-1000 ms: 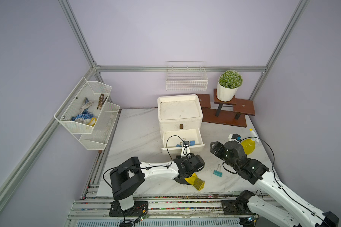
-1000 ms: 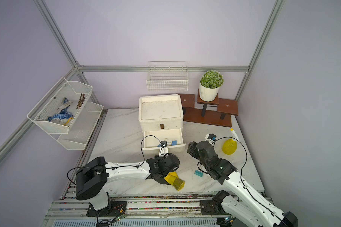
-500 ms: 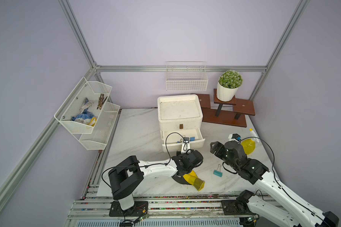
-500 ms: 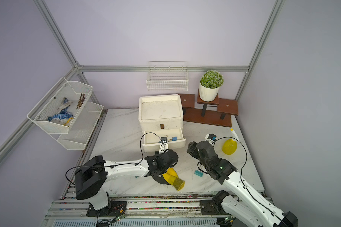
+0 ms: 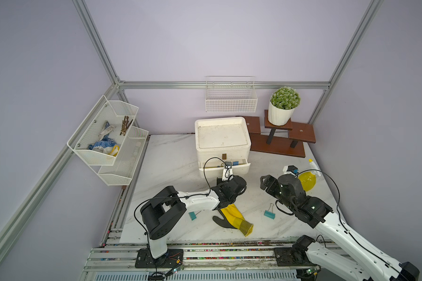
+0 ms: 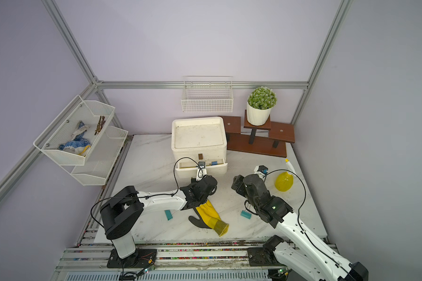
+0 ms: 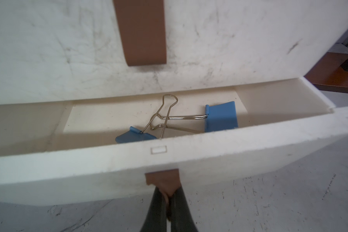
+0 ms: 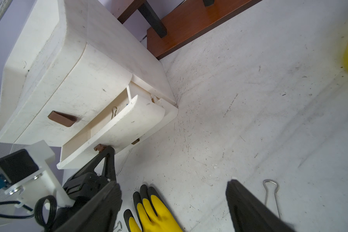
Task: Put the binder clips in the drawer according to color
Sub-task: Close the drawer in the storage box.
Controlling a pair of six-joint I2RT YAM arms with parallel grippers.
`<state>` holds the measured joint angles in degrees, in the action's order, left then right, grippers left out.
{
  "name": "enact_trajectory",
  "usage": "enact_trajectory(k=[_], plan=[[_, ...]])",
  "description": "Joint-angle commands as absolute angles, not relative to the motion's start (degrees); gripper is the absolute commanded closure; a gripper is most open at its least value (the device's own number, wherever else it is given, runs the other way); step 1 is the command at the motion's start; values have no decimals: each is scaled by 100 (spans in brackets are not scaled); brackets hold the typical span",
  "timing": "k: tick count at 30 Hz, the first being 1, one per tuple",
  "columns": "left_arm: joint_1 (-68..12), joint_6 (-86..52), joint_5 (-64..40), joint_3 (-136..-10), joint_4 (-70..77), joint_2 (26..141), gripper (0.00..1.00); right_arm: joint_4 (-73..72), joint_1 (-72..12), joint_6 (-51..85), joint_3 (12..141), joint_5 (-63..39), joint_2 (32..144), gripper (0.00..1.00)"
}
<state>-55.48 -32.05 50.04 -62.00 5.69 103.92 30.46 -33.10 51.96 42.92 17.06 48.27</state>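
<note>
Looking down, both top views: white drawer unit [image 5: 221, 152] at the back of the table [image 5: 171, 155], one drawer [image 5: 239, 167] standing partly out under a shut one; left gripper [image 5: 219, 180] at that drawer's front. The right gripper [image 5: 264, 182] hangs to the right of the drawer unit, apart from it. Two teal clips [image 5: 192, 215] [image 5: 269, 214] lie on the table well in front of the unit, a yellow-and-black glove [image 5: 234, 217] between them. Left wrist view: jaws pinched tight on the open drawer's brown handle [image 7: 162, 178]; two blue clips [image 7: 221, 116] [image 7: 135, 136] lie inside that drawer, wires crossing. Right wrist view: right jaws spread wide, holding nothing; a clip's wire loop [image 8: 270, 192] lies just beside one finger [image 8: 247, 206]
</note>
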Motion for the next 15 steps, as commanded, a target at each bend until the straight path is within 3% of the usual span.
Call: enact_trajectory(k=[1,6,15], plan=[[-5519,-2793,5239,-6522,1556,10424,100,3021,-3276,5116,4210,1758,4841,12],[-5505,-2523,5471,-6427,2481,10750,100,2997,-3270,5106,4262,1732,4883,12],[-5391,-2576,5458,-6594,2562,10971,100,2990,-3272,5142,4211,1707,4853,12]])
